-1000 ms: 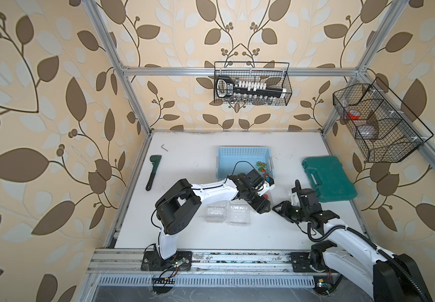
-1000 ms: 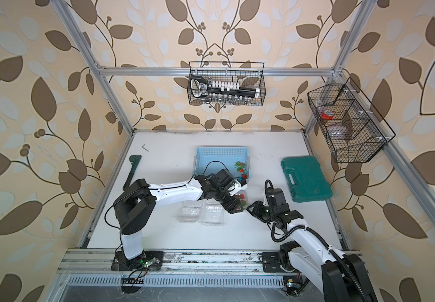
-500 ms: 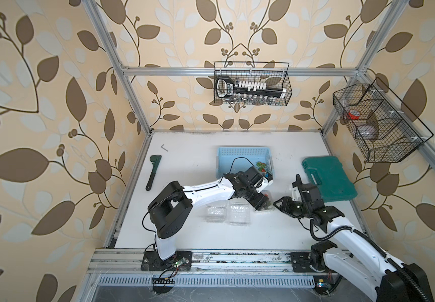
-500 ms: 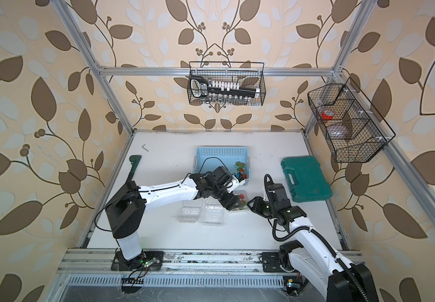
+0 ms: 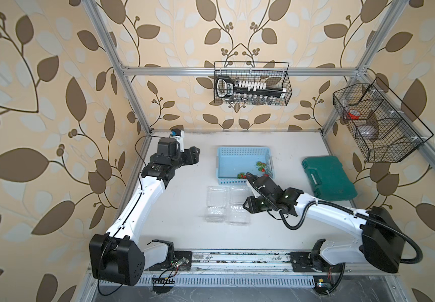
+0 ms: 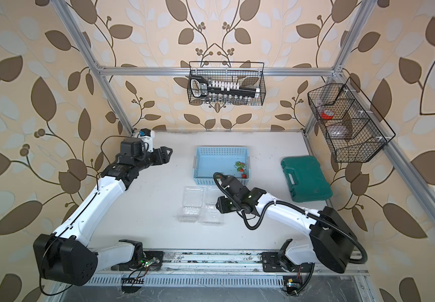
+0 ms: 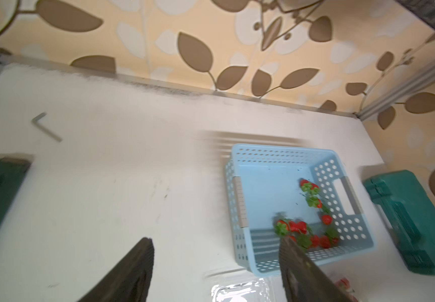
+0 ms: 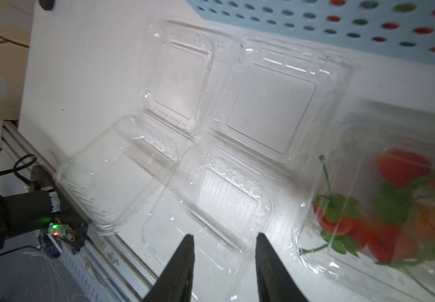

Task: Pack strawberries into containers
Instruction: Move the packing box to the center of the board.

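Strawberries (image 5: pixel 261 167) lie in the 5 o'clock corner of the blue basket (image 5: pixel 242 151); others lie in a clear container (image 8: pixel 368 209). Two open containers (image 5: pixel 215 213) sit at the basket's 6 o'clock on the bench (image 5: pixel 185 204). Left claw (image 7: pixel 216 240), at its 9 o'clock, gapes empty; right claw (image 8: pixel 224 236) hovers part-open, empty, above one.

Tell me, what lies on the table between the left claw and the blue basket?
Nothing. Only bare white table separates the left gripper from the blue basket; both top views show that stretch clear.
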`<state>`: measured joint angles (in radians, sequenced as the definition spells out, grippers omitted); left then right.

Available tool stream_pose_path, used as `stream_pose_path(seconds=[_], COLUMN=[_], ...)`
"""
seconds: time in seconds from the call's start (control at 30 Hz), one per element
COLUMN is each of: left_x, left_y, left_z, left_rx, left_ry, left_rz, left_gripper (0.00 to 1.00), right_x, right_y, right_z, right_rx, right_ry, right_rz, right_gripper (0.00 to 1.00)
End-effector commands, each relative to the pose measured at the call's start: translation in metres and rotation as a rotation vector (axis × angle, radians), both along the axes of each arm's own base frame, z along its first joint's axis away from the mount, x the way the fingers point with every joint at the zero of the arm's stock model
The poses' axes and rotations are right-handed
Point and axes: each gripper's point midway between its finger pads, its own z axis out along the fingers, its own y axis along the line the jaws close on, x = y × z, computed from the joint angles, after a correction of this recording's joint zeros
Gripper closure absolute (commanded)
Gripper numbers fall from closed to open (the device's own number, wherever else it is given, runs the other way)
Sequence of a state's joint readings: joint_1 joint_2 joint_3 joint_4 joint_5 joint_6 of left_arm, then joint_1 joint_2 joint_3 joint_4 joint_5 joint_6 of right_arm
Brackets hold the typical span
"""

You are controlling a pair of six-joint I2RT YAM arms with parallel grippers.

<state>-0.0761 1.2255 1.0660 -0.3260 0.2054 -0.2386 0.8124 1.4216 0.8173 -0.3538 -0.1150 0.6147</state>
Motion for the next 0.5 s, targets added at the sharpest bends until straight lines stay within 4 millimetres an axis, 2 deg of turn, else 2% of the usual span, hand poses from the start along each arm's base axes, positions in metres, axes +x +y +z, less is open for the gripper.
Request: stream_pose_path(seconds=[0.0,0.07,0.2,0.47], left_x=[-0.007,-0.005,-0.004,-0.005], left_y=[0.0,0.001,-0.003,-0.004], left_z=[-0.005,-0.005,-0.012,-0.015], left_rx=[-0.079,-0.072,-0.089,-0.084], left_ry=[0.056,0.06,0.071,0.074], left_rz=[-0.024,-0.033,-0.057,-0.069], left_gripper=[0.23,0.23,0.24,0.25], right_x=[0.015,0.021,0.025,0.038], right_y=[0.007,0.004,-0.007,-0.06], right_z=[0.006,0.003,-0.016,-0.036], right_rx=[0.008,0.006,-0.031,-0.053], right_ry=[-0.043,-0.043,0.009,0.052], right_rz=[-0.038,-0.056,-0.101,-0.257], right_gripper=[0.61,0.61,0.62,0.62])
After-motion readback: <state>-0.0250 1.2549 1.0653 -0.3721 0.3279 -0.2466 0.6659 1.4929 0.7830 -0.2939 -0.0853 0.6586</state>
